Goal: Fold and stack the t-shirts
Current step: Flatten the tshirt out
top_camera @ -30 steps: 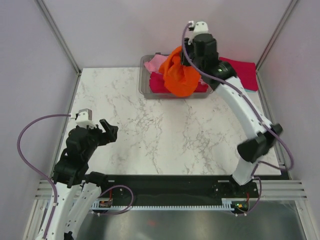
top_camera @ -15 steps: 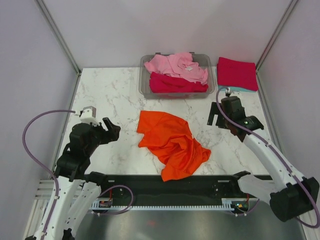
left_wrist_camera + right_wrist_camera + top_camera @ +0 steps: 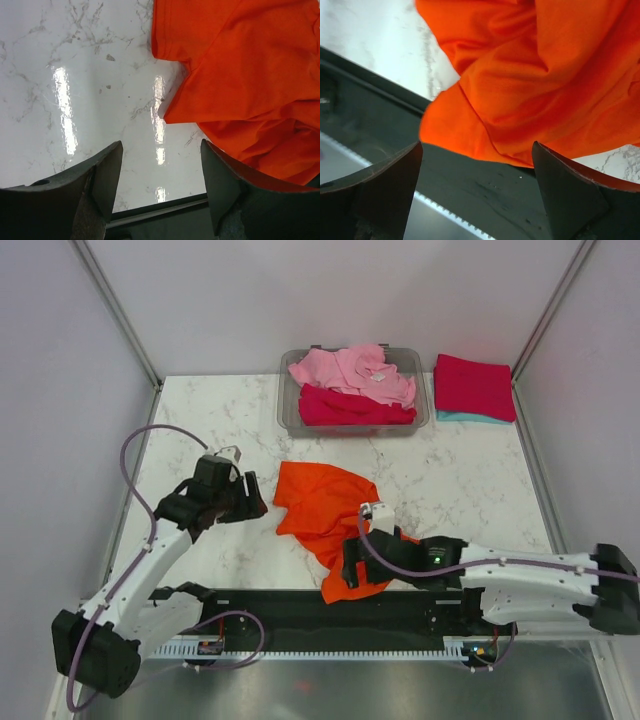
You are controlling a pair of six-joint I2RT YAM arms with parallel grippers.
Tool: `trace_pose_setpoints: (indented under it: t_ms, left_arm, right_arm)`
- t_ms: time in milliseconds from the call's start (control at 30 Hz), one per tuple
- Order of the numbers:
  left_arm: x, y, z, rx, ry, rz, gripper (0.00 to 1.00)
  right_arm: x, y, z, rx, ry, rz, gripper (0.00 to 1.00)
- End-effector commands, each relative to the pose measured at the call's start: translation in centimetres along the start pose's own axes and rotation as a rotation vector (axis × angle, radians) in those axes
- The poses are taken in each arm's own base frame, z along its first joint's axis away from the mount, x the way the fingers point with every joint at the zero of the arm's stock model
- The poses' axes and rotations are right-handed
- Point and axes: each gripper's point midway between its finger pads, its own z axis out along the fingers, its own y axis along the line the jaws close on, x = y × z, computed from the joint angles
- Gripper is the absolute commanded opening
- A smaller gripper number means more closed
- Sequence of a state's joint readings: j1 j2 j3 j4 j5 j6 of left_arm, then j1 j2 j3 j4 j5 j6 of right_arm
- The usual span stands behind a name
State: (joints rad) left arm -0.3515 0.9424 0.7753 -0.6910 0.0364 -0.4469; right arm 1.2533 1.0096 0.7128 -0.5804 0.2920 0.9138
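Note:
The bright orange t-shirt [image 3: 325, 508] lies crumpled on the marble table [image 3: 220, 430], its near corner hanging over the front edge. My left gripper [image 3: 254, 497] is open just left of the shirt's left edge [image 3: 235, 65]. My right gripper [image 3: 349, 563] is open low over the shirt's near corner [image 3: 530, 85], touching nothing. A light pink shirt [image 3: 350, 370] and a crimson-magenta shirt [image 3: 350, 408] lie in the grey bin [image 3: 288, 400]. A folded crimson-magenta shirt [image 3: 474, 385] rests on a teal one [image 3: 460, 417] at the back right.
A black rail [image 3: 300, 605] runs along the table's front edge, also seen in the right wrist view [image 3: 485, 195]. Metal frame posts stand at the back corners. Purple cables loop off both arms.
The orange shirt, dropped on the table half a second ago, lies still. My right arm swung down from the right to the shirt's near corner. My left gripper moved right to the shirt's left edge.

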Motion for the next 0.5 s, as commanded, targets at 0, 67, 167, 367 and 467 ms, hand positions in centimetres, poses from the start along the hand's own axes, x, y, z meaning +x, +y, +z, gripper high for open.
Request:
trace_pose_setpoints:
  t_ms: [0, 67, 167, 367, 467]
  left_arm:
    - [-1.9, -2.4, 0.9, 0.048, -0.023, -0.045, 0.71]
    - [-2.4, -2.6, 2.0, 0.014, -0.017, -0.044, 0.71]
    - [-2.7, -1.2, 4.9, -0.107, 0.027, -0.057, 0.71]
    - [-1.5, -1.5, 10.4, -0.124, 0.109, -0.125, 0.7]
    - [-0.9, -1.3, 12.7, -0.135, 0.13, -0.146, 0.7]
  right_arm:
    - [-0.9, 0.8, 1.8, 0.127, -0.076, 0.05, 0.98]
    - [-0.3, 1.4, 3.2, 0.14, -0.059, 0.026, 0.98]
    - [-0.8, 1.8, 3.9, 0.178, -0.064, -0.004, 0.98]
    - [-3.9, 1.9, 1.6, 0.165, -0.175, -0.014, 0.98]
    - [-4.9, 1.2, -0.2, 0.17, -0.205, -0.034, 0.98]
